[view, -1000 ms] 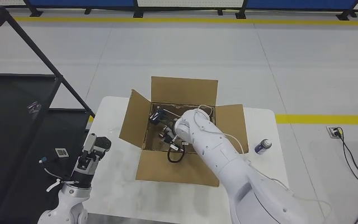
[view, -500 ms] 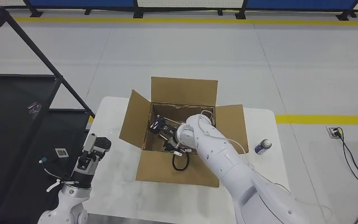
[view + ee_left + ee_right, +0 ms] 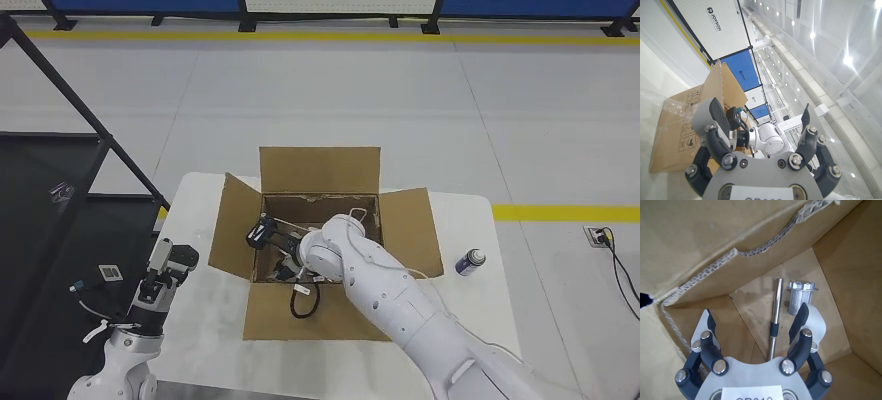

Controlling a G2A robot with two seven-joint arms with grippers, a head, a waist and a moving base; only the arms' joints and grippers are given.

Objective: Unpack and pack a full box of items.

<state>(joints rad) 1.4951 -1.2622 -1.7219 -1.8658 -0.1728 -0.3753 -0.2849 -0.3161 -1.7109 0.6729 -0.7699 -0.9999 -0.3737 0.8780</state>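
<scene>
Open cardboard box [image 3: 320, 170] on the white table [image 3: 205, 330], all four flaps folded outward. The right tool [image 3: 756, 310] is inside the box, near its left wall as seen from above, with its jaws spread wide and holding nothing. On the box floor just beyond the fingertips lie a polished metal rod [image 3: 777, 298] with a dark band and, just beside it, a flanged metal hub [image 3: 801, 295]; the rod lies between the two fingers, the hub near one of them. The left tool [image 3: 761, 107] is by the table's left edge, well apart from the box, pointing upward, jaws wide and empty. A small can [image 3: 470, 262] stands on the table to the right of the box.
</scene>
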